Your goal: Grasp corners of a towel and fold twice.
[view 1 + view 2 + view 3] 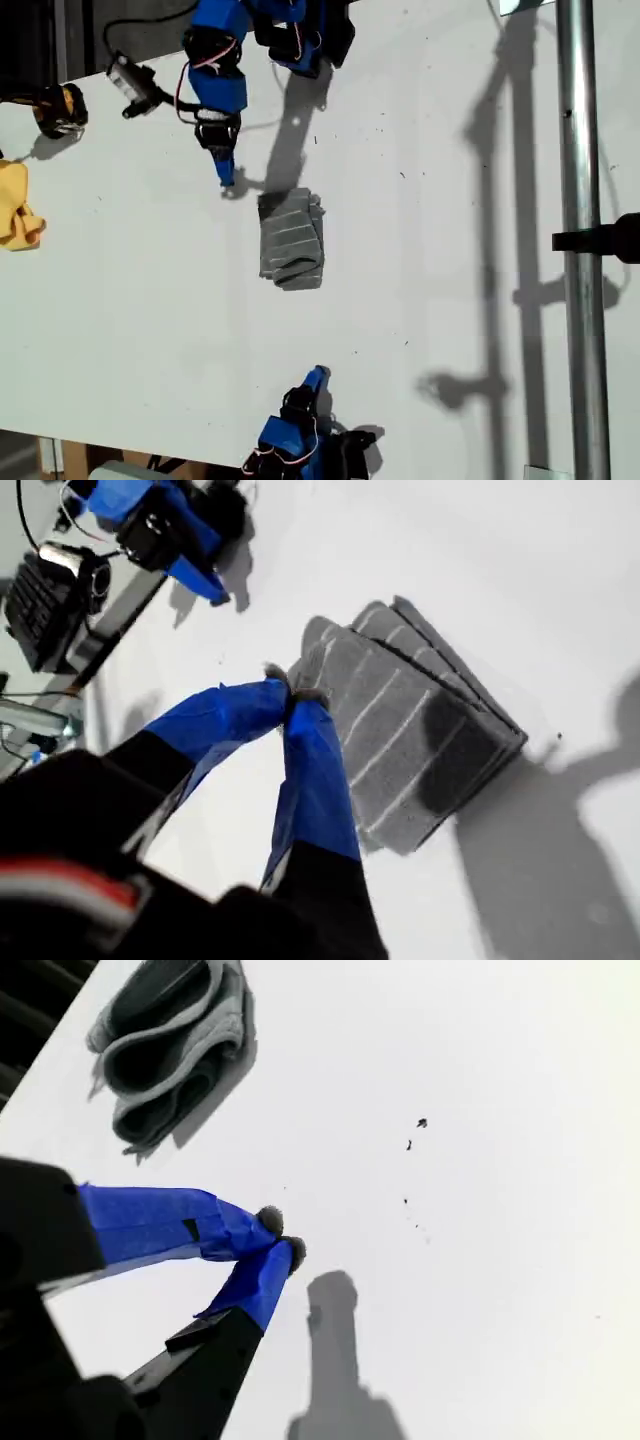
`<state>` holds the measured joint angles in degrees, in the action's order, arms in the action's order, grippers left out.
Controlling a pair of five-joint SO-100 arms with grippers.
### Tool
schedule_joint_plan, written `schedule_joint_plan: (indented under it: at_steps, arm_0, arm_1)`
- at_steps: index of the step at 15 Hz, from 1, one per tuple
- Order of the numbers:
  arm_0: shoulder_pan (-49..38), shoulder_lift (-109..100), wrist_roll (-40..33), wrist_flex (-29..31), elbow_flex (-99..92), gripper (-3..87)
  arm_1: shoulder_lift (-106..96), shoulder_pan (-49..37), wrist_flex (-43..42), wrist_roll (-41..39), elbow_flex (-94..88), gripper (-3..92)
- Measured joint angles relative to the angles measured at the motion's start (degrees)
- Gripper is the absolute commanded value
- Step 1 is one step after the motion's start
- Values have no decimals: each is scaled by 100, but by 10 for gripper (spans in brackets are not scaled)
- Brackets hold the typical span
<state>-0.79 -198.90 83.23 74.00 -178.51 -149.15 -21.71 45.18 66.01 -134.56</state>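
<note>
The grey white-striped towel (291, 240) lies folded into a small thick stack at the middle of the white table. My first gripper (226, 180) reaches in from the exterior view's top and rests just off the stack's upper left corner, apart from it. Its wrist view shows the jaws (290, 695) shut with nothing between them, beside the towel (420, 720). My second gripper (318, 376) sits near the exterior view's bottom edge, well short of the towel. It is shut and empty (280, 1237), and the towel's (170, 1040) looped fold ends show at a distance.
A yellow cloth (15, 215) lies at the exterior view's left edge. A black and yellow object (60, 108) and a small cabled device (135, 85) sit at the top left. A metal pole (580, 240) with a black clamp runs down the right side.
</note>
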Motion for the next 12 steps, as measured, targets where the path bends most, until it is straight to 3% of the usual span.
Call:
schedule_joint_plan:
  at_steps: [2,5,7,8,9,12]
  arm_0:
    - [105,0,-1477,0,0,-12]
    - [809,0,-2487,0,0,-12]
    - [905,0,-2584,0,0,-12]
    - [905,0,-2584,0,0,-12]
    - [905,0,-2584,0,0,-12]
    - [905,0,-2584,0,0,-12]
  arm_1:
    - [-1819,62,492,545,-1503,-1]
    - [-3735,-79,2145,1037,-2399,19]
    - [-3937,-70,2646,1327,-3032,32]
    - [-3841,-185,3067,1872,-3217,46]
    - [-3973,-272,3428,2145,-3278,122]
    - [-3955,809,3542,2461,-3278,122]
